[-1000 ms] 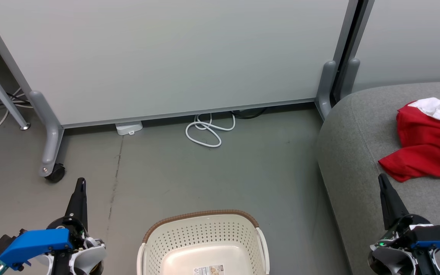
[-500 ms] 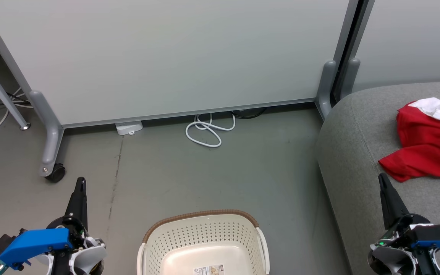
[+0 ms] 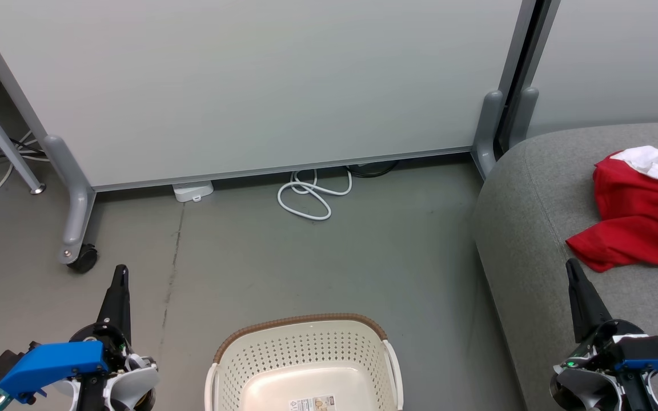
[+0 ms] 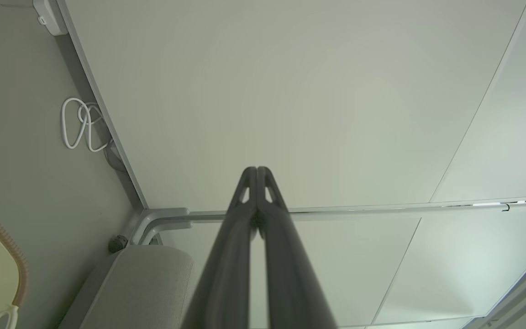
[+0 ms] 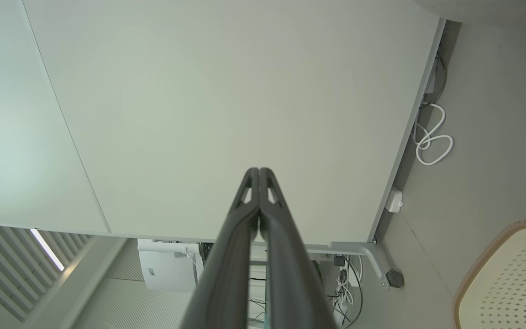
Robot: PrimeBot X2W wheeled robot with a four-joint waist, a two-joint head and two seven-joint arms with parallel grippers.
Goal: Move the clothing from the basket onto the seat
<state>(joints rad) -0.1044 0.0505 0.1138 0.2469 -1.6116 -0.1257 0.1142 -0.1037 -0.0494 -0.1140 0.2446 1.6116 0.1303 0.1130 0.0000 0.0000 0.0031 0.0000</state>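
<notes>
- Red clothing [image 3: 637, 228] is lying crumpled on the grey seat [image 3: 529, 228], at the right.
- The basket [image 3: 300, 321] is sitting on the floor [image 3: 306, 257] left of the seat.
- The left gripper [image 3: 120, 273] and right gripper [image 3: 572, 267] are hovering either side of the basket — fingers pressed together, grasping nothing.

Left gripper [image 4: 257, 176]: seen rising from bottom centre; two dark fingers pressed together at the tips, nothing held.
Partition panel [image 4: 290, 91]: pale and plain, seen behind the fingers.
Floor [image 4: 25, 183]: grey, seen along the left side.
Cable [image 4: 80, 125]: white, laid in loose loops on the floor, beside the panel's lower edge.
White box [image 4: 48, 16]: placed at top left, against the panel's edge.
Basket [image 4: 18, 274]: cream perforated wall and brown rim, cut off at lower left.
Seat [image 4: 153, 283]: grey fabric corner seen at bottom, left of the fingers, apart from the basket.
Caster [image 4: 118, 243]: small dark wheel, just beside the seat corner, under the grey frame foot [image 4: 162, 218].
</notes>
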